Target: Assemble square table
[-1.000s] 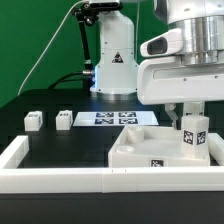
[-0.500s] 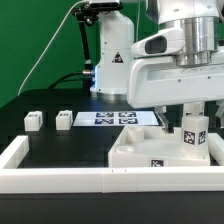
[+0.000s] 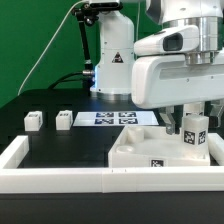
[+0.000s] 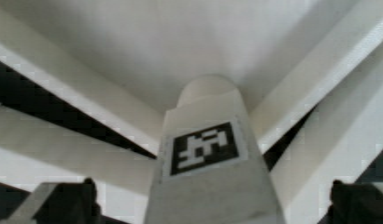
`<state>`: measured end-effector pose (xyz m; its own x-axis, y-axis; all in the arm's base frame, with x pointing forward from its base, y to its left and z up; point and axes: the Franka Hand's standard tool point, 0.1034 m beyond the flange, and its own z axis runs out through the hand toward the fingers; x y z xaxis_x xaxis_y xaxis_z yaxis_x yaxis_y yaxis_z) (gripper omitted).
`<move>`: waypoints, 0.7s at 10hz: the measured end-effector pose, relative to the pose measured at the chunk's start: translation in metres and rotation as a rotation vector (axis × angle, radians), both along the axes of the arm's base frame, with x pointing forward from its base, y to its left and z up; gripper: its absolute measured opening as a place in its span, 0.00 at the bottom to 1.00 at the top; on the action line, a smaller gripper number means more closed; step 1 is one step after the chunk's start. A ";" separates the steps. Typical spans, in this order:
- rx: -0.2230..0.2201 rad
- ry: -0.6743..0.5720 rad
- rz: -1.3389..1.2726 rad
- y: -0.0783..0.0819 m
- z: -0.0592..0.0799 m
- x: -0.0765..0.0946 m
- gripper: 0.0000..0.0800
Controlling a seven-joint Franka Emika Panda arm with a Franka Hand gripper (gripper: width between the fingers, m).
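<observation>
The square table's white tray-like top (image 3: 135, 150) lies at the exterior view's right, near the front wall. A white tagged leg (image 3: 193, 138) stands upright on its right corner. My gripper (image 3: 188, 122) hangs over that leg with its fingers down on either side of it. In the wrist view the leg (image 4: 214, 130) fills the middle, and the dark fingertips (image 4: 67, 203) stand off from it with a gap on each side. The gripper (image 4: 214, 205) is open and grips nothing. The tabletop's white rim and floor (image 4: 99, 60) lie behind the leg.
Two small loose legs (image 3: 32, 120) (image 3: 65, 119) lie on the black table at the exterior view's left. The marker board (image 3: 115, 118) lies to the right of them, before the robot base (image 3: 112, 60). A long white border wall (image 3: 60, 178) runs along the front.
The arm's hand has shifted a little toward the exterior view's left above the upright leg. The leg and tabletop have not moved.
</observation>
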<state>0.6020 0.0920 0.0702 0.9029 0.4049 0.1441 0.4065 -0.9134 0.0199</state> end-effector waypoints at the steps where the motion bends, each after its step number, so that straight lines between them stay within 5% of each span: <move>1: 0.000 0.000 -0.001 0.000 0.000 0.000 0.79; 2: 0.000 0.001 -0.001 0.000 0.000 0.000 0.51; 3: 0.000 0.001 -0.001 0.000 0.000 0.000 0.51; 4: 0.000 0.001 -0.001 0.000 -0.001 0.000 0.36; 7: 0.008 0.003 -0.049 0.000 -0.001 0.000 0.36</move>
<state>0.6016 0.0920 0.0694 0.9220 0.3596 0.1438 0.3617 -0.9322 0.0116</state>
